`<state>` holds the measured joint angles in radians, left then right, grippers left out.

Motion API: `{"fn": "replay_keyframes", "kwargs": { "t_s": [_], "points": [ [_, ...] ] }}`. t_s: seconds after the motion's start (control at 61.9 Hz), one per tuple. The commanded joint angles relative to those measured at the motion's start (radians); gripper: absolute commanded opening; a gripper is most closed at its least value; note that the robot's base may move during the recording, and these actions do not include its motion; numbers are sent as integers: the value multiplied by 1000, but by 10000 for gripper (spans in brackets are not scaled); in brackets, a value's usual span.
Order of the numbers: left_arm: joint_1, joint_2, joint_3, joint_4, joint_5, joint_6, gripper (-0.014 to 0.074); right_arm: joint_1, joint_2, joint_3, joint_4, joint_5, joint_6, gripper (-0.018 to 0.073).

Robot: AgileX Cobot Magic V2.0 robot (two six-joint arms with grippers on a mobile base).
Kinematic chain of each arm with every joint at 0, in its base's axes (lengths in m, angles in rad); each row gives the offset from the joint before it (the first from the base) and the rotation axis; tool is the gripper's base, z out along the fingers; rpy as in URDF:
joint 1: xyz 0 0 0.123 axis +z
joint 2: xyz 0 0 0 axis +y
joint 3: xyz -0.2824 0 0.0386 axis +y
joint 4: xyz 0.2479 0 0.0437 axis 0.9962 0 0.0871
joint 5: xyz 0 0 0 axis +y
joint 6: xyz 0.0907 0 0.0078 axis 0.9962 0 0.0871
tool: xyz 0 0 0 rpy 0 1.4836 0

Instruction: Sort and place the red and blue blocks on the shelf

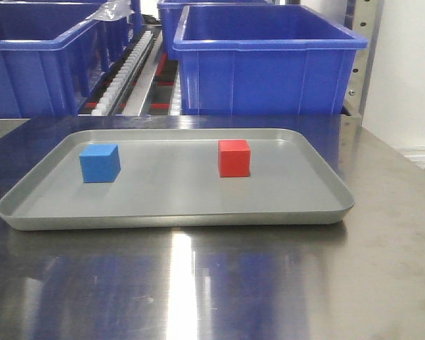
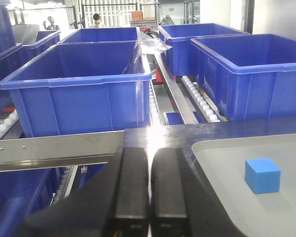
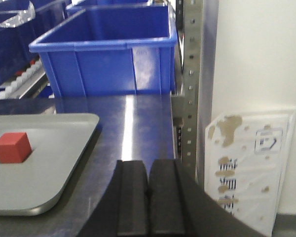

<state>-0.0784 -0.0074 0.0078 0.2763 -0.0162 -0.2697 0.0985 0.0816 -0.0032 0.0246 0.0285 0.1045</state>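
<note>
**Both blocks sitting on tray, nothing grabbed yet**

Front cam: blue block [image 1: 100,163] & red block [image 1: 234,158] are sitting well apart on tray [image 1: 177,216], w/ shelf [image 1: 129,65] behind.
Left wrist: left gripper [image 2: 149,192] is hanging clenched, empty. Blue block's lying to its right, so open wide first, then come down square.
Right wrist: right gripper [image 3: 148,197] is also clenched, empty, w/ red block lying to its left.

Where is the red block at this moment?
In the front view, the red block sits on the grey tray, right of centre, apart from the blue block on the tray's left.
</note>
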Motion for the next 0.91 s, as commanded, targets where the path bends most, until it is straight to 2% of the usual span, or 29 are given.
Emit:
{"fn": "replay_keyframes", "kwargs": {
  "t_s": [0.0,0.307,0.614,0.889],
  "points": [
    [-7,-21,44,-2,-82,-7,124,3,142,-96,6,-80,8,52],
    [-7,-21,44,-2,-82,-7,124,5,613,-435,-4,-51,8,52],
    [-7,-21,44,-2,-82,-7,124,5,984,-762,-4,191,8,52],
    [-7,-21,44,-2,-82,-7,124,5,1139,-915,11,441,8,52]
  ]
}}
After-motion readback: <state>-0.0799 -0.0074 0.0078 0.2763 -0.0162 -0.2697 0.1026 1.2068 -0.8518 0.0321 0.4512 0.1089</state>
